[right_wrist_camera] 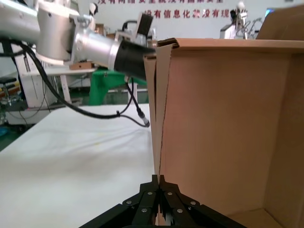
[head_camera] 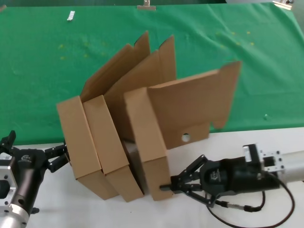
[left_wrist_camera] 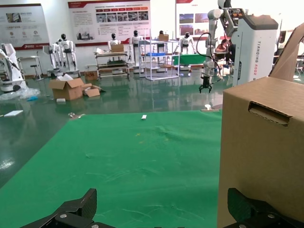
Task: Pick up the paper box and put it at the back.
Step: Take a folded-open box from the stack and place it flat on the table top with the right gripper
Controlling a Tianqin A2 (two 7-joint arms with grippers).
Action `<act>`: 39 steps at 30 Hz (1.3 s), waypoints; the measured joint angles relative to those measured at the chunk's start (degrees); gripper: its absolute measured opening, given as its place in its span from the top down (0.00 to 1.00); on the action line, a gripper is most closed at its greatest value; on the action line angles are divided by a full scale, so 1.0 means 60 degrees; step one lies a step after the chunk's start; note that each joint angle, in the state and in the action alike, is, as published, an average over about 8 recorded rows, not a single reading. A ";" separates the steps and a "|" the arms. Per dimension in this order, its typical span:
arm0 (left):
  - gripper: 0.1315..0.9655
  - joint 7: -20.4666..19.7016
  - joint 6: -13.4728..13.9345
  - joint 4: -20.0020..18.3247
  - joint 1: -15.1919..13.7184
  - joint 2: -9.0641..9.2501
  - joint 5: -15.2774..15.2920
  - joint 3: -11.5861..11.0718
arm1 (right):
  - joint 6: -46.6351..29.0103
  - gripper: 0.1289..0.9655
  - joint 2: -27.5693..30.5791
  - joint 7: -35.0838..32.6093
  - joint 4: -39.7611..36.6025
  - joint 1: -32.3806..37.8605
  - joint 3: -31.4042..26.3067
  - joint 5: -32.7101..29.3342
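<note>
While three boxes lean together, right gripper reaches in low from the right, fingers pinched on the paper box wall, left gripper spread wide beside the leftmost box.

The paper box is plain matt brown cardboard. The back is green cloth, faintly creased. The tabletop looks smooth and white.

boxes: three brown cardboard mailers, leaning side by side, lids open — left box; middle box; right paper box | grippers: two — left gripper; right gripper | surfaces: one green cloth; one white tabletop
</note>
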 joint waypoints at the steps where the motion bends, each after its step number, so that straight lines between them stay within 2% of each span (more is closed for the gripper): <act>1: 0.00 0.0000 0.0000 0.0000 0.0000 0.0000 0.0000 0.0000 | -0.0075 0.96 0.0060 -0.0021 0.0008 0.0002 0.0035 0.0026; 9: 0.00 0.0000 0.0000 0.0000 0.0000 0.0000 0.0000 0.0000 | -0.0390 0.97 0.0654 -0.0155 0.0345 -0.0082 0.0368 0.0410; 15: 0.00 0.0001 0.0000 0.0000 0.0000 0.0000 0.0000 0.0000 | -0.0016 0.97 0.1100 -0.0019 0.2378 -0.0812 0.0958 0.1135; 20: 0.00 0.0001 0.0000 0.0000 0.0000 0.0000 0.0000 0.0000 | 0.1387 0.97 0.1197 -0.0040 0.4643 -0.1669 0.1911 0.1414; 25: 0.00 0.0001 0.0000 0.0000 0.0000 0.0000 0.0000 0.0000 | 0.3349 0.97 0.0965 -0.0298 0.6657 -0.2444 0.3198 0.0806; 29: 0.00 0.0001 0.0000 0.0000 0.0000 0.0000 -0.0001 0.0000 | 0.4814 0.97 0.0881 -0.0396 0.7793 -0.2741 0.3612 0.0511; 34: 0.00 0.0001 0.0000 0.0000 0.0000 0.0000 -0.0001 0.0000 | 0.6186 0.97 0.0842 -0.0751 0.7763 -0.2206 0.3331 0.0405; 39: 0.00 0.0003 0.0000 0.0000 0.0000 0.0000 -0.0001 0.0000 | 0.7167 0.97 0.0539 -0.1971 0.6176 -0.0850 0.2828 0.0252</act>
